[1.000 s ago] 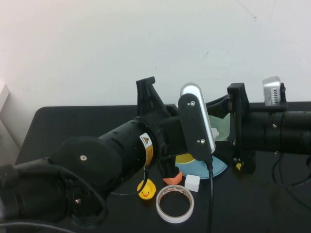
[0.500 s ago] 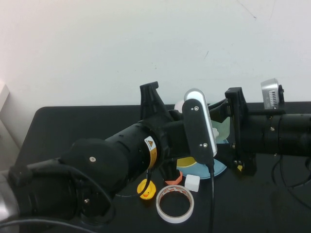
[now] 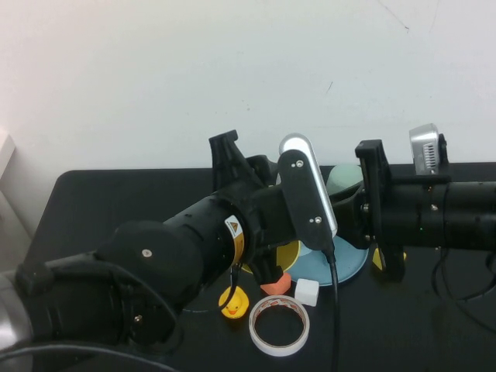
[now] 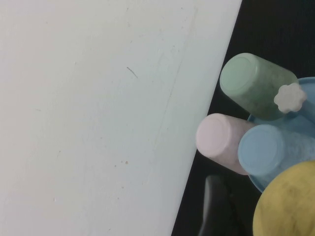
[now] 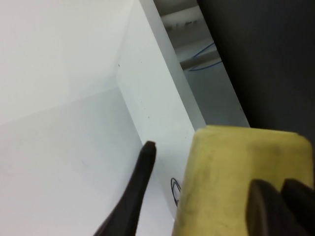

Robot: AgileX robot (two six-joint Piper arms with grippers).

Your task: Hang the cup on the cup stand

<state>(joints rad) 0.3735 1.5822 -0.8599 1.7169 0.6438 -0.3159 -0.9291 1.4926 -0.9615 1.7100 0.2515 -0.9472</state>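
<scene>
Centre frame, the right tool (image 5: 206, 206) pinches the yellow cup (image 5: 236, 177) above the stand (image 3: 353, 267); the left tool (image 3: 232, 159), apparently spread, hovers alongside. Best lowered squarely over a free peg.

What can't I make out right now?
High view: the left arm covers most of the yellow cup and the stand; whether the cup sits on a peg is hidden.
High view: the left gripper, over the stand, is masked by its wrist camera.
Right wrist view: the right gripper, at the cup, is cut off by the edge.
</scene>
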